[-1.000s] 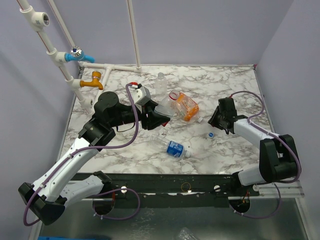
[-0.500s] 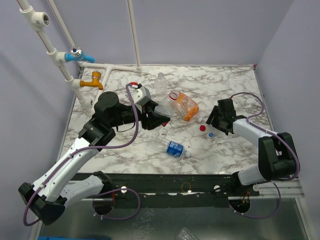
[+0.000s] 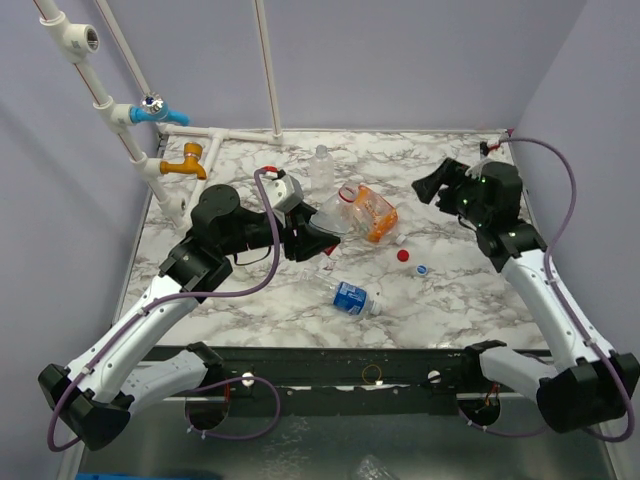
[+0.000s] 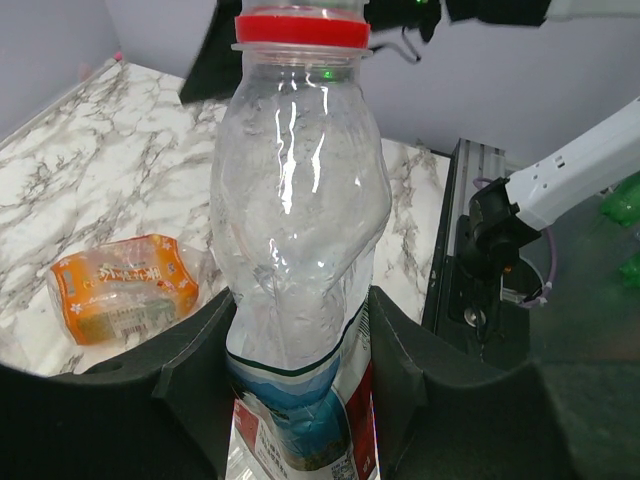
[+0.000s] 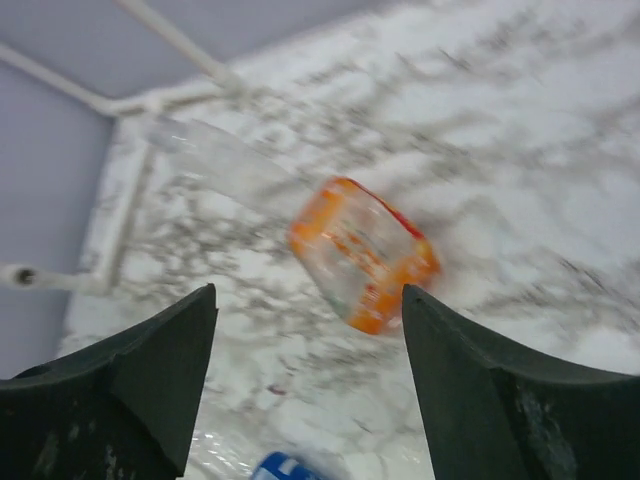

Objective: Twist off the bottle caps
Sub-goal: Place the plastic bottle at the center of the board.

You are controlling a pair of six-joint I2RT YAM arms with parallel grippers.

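My left gripper (image 3: 325, 236) (image 4: 300, 300) is shut on the red-labelled bottle (image 3: 334, 214) (image 4: 300, 230), which has a red ring at its neck; its top is cut off in the left wrist view. A red cap (image 3: 404, 256) and a blue-and-white cap (image 3: 422, 270) lie loose on the marble. My right gripper (image 3: 428, 187) (image 5: 308, 292) hangs open and empty above the table, to the right of the orange bottle (image 3: 375, 212) (image 5: 365, 252). The blue-labelled bottle (image 3: 352, 297) (image 5: 283, 467) lies on its side near the front. A plain bottle (image 3: 320, 165) stands at the back.
White pipes with a blue tap (image 3: 155, 112) and an orange tap (image 3: 186, 162) run along the back left. A white pipe frame (image 3: 240, 135) borders the far edge. Purple walls close in the table (image 3: 480, 300) on three sides.
My right gripper opened and left the red cap on the marble beside the blue-and-white cap, then lifted and swung back toward the far right. The left arm held still.
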